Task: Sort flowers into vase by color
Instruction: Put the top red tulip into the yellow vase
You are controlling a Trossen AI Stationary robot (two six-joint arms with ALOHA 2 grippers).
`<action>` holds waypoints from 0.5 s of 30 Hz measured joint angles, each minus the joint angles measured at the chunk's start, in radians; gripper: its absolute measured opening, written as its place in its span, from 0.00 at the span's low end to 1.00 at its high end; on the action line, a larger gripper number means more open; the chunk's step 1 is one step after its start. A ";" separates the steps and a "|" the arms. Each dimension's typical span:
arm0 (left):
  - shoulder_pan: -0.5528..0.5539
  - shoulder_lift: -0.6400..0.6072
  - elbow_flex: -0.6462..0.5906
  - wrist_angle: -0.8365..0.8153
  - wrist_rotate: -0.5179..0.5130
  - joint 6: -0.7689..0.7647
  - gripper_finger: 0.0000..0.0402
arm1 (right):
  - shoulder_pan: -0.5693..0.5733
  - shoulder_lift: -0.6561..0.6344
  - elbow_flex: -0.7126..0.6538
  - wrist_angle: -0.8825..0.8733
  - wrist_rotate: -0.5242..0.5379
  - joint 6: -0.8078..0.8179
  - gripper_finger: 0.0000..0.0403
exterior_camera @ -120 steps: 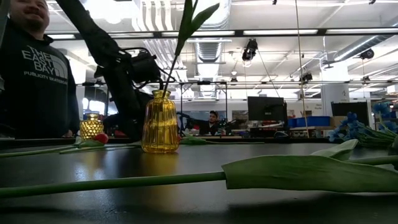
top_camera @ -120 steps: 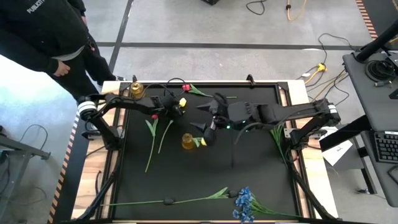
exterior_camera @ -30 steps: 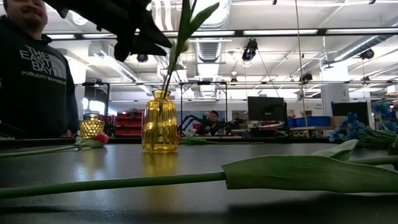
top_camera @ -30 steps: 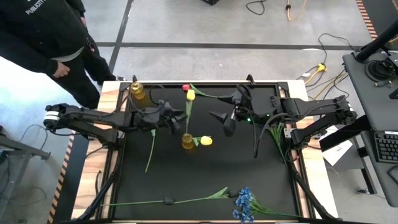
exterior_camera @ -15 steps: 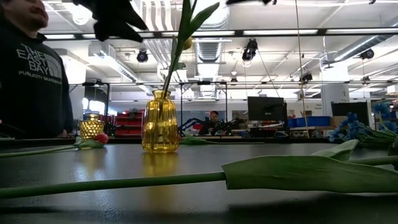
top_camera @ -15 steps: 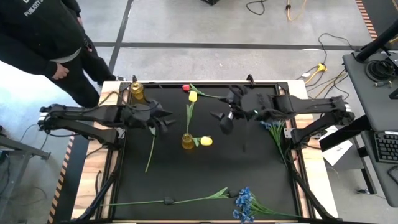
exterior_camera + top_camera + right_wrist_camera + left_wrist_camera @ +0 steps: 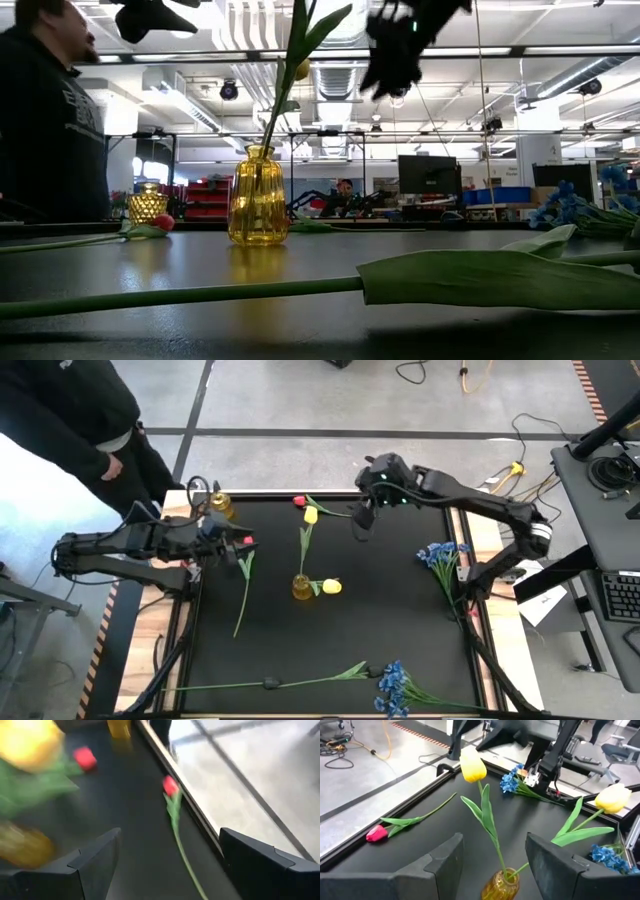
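A yellow glass vase [image 7: 301, 588] [image 7: 258, 195] stands mid-table with two yellow tulips in it: one head [image 7: 310, 515] [image 7: 472, 765] up on its stem, the other [image 7: 331, 586] [image 7: 612, 797] leaning over the rim. A red tulip [image 7: 247, 541] lies flat left of the vase. Another red tulip [image 7: 298, 501] [image 7: 171, 785] lies along the far edge. My left gripper [image 7: 236, 547] [image 7: 492, 865] is open and raised left of the vase, above the first red tulip. My right gripper [image 7: 360, 525] [image 7: 170, 865] is open and raised near the far edge, right of the second one.
A second small vase [image 7: 220, 505] [image 7: 147, 205] stands in the far-left corner. Blue blossom bunches lie by the right edge [image 7: 440, 555] and at the near edge [image 7: 395, 685]. A long green stem with a leaf [image 7: 270, 682] [image 7: 480, 278] lies along the near edge. A person [image 7: 70, 410] stands beyond the far-left corner.
My left gripper has drawn back from the vase toward the table's left edge, staying high. My right gripper has moved toward the far edge. The yellow tulips have stayed in the vase.
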 joint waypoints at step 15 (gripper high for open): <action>0.001 -0.009 -0.001 -0.026 0.002 -0.020 0.45 | -0.203 0.401 -0.058 0.205 -0.210 -0.170 0.81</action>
